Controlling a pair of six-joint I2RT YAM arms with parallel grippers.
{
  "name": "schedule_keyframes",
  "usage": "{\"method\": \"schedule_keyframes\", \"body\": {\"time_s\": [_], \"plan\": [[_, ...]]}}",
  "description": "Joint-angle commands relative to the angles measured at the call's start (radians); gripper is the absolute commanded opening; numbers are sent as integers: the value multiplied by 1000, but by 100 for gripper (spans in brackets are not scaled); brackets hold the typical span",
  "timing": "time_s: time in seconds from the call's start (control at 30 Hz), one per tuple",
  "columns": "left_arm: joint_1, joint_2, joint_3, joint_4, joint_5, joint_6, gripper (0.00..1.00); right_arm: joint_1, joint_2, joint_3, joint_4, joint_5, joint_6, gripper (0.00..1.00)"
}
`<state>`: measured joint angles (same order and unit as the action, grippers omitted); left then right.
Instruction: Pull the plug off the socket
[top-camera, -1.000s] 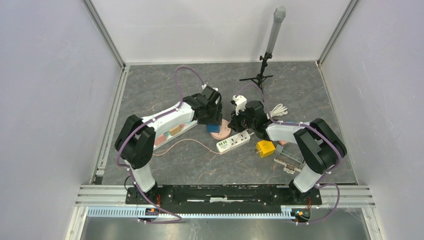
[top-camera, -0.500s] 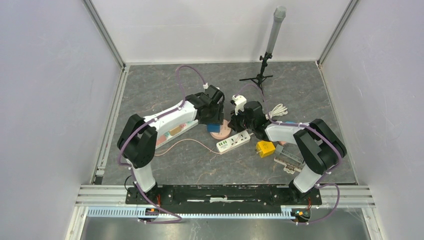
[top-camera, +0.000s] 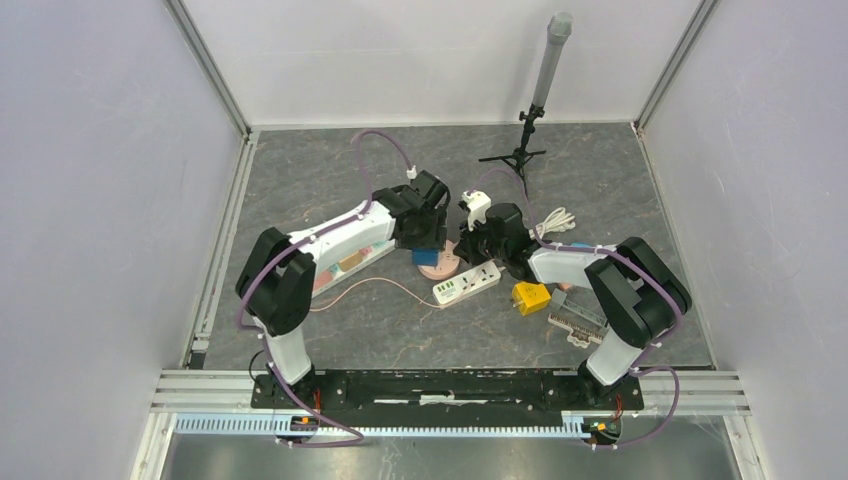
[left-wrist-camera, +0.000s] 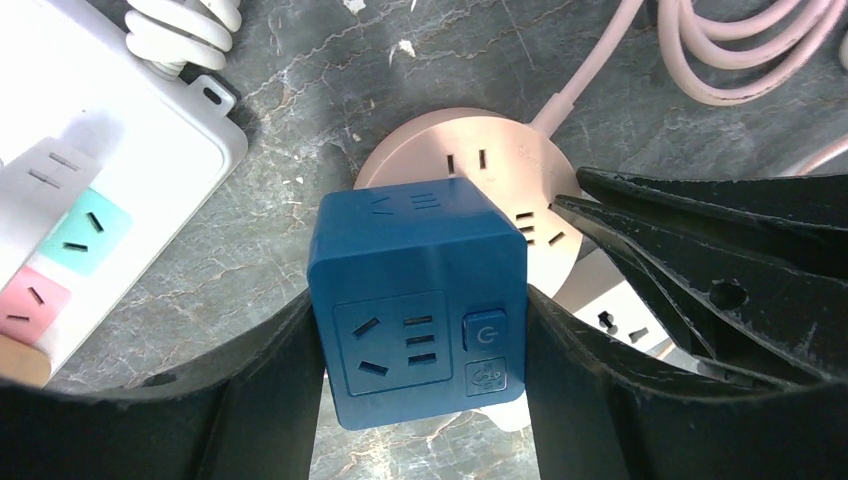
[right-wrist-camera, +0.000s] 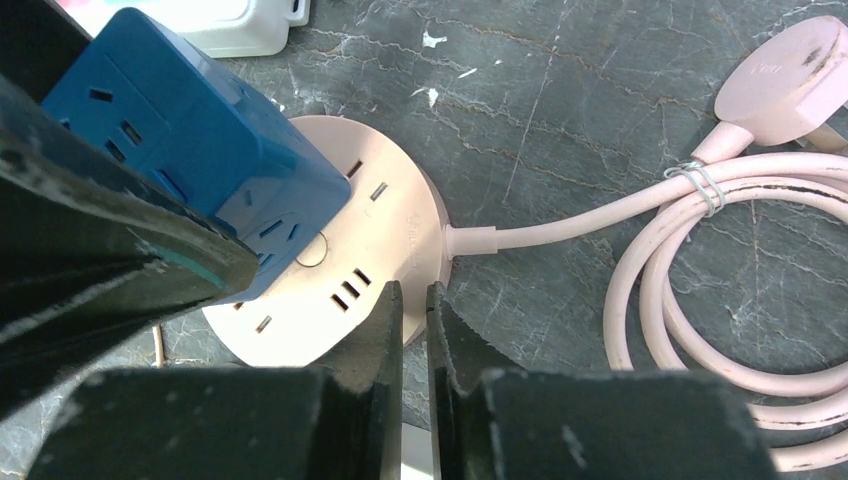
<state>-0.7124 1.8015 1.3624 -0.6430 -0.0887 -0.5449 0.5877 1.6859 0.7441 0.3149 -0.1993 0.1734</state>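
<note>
My left gripper (left-wrist-camera: 420, 340) is clamped, roughly half-open, around the blue cube plug (right-wrist-camera: 200, 150), which is seated in the round pink socket (right-wrist-camera: 380, 240). Right gripper (right-wrist-camera: 413, 320) is shut on nothing, tips at the socket rim (decent brace, I think). I'd lift straight up, no twisting, with the right pressing down.

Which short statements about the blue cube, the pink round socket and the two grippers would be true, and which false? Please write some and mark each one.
1. The left gripper clamps the blue cube from two sides. True.
2. The blue cube sits on the white power strip. False: it sits over the pink round socket.
3. The right gripper is wide open. False: it is shut, with its tips at the rim of the pink round socket.
4. The pink cable lies coiled, and its pink plug lies free, plugged into nothing. True.
</note>
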Motion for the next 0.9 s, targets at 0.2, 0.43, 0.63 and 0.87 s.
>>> {"method": "schedule_keyframes", "body": {"time_s": [0.2, 0.43, 0.63, 0.87], "plan": [[-25, -21, 79, 17, 209, 35, 37, 4, 98, -77, -246, 93, -23, 13], [33, -77, 16, 54, 341, 56, 37, 4, 99, -67, -245, 80, -26, 13], [-59, -6, 31, 54, 93, -59, 36, 4, 111, -63, -241, 85, -18, 13], [-82, 27, 113, -10, 114, -14, 36, 4, 115, -70, -235, 86, -16, 13]]}}
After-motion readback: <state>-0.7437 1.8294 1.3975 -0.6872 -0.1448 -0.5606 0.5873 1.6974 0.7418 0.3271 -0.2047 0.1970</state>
